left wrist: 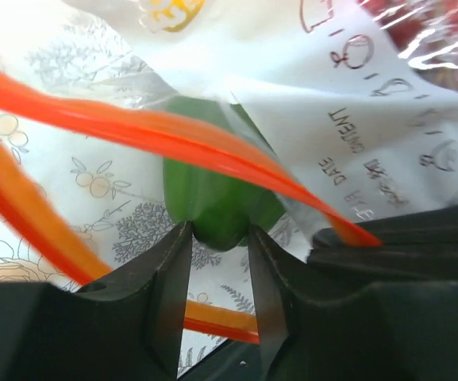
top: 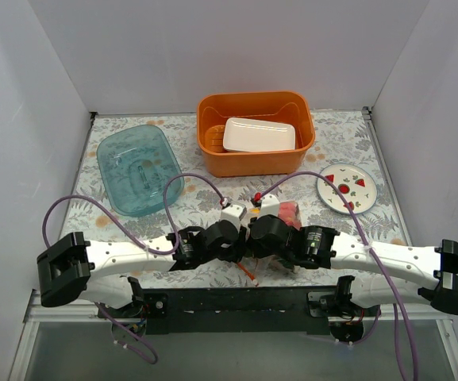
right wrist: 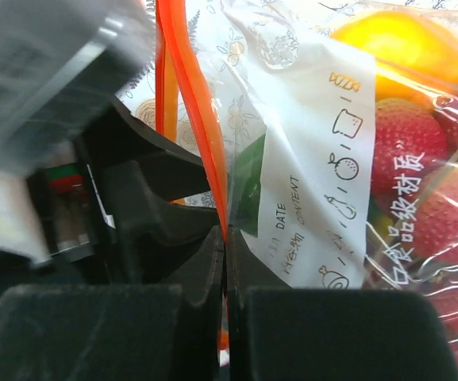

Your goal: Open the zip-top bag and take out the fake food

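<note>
— Orange-red zip strip (right wrist: 187,95): what has it?
— Right pincer (right wrist: 225,238). Its fingers are fully together, and the strip is nipped between the tips at the mouth edge of the zip-top bag (right wrist: 308,151).
— Left pincer (left wrist: 219,238)?
— It sits between the two lips of the strip. The fingers are apart only by the width of a green pepper (left wrist: 213,198), tips pressing on either side of it.
— Bag position?
— On the table (top: 340,135), centre, near the arm bases. Both wrists mostly cover it in the top view.
— Other fake food?
— Seen through the plastic: an orange-yellow piece (right wrist: 403,48) and a red strawberry-like piece (right wrist: 407,135).
— Surroundings?
— Teal tray (top: 137,169) at left. Orange basin (top: 244,163) holding a white dish (top: 260,135) at the far side. White plate (top: 332,193) at right.
</note>
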Robot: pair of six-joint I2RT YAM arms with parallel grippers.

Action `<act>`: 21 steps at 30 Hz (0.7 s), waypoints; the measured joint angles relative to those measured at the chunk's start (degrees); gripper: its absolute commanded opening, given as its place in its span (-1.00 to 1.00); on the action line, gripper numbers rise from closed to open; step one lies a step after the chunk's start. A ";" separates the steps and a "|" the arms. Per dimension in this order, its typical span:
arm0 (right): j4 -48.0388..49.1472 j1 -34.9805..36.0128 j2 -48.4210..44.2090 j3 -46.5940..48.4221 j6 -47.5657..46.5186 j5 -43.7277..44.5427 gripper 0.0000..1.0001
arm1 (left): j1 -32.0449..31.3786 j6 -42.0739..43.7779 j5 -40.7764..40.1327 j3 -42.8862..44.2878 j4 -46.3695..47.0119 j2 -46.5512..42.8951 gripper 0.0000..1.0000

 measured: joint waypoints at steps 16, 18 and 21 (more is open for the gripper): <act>-7.28 3.52 1.55 5.88 -0.37 0.76 -0.97 | 0.39 3.48 -0.44 -3.91 5.18 -5.27 0.36; -8.09 3.54 2.05 5.90 -0.28 0.72 -0.97 | 0.42 4.59 -0.42 -3.89 5.60 -4.26 0.40; -9.20 3.52 2.12 5.90 0.00 0.79 -0.97 | 0.46 6.03 -0.11 -3.91 6.78 -3.37 0.55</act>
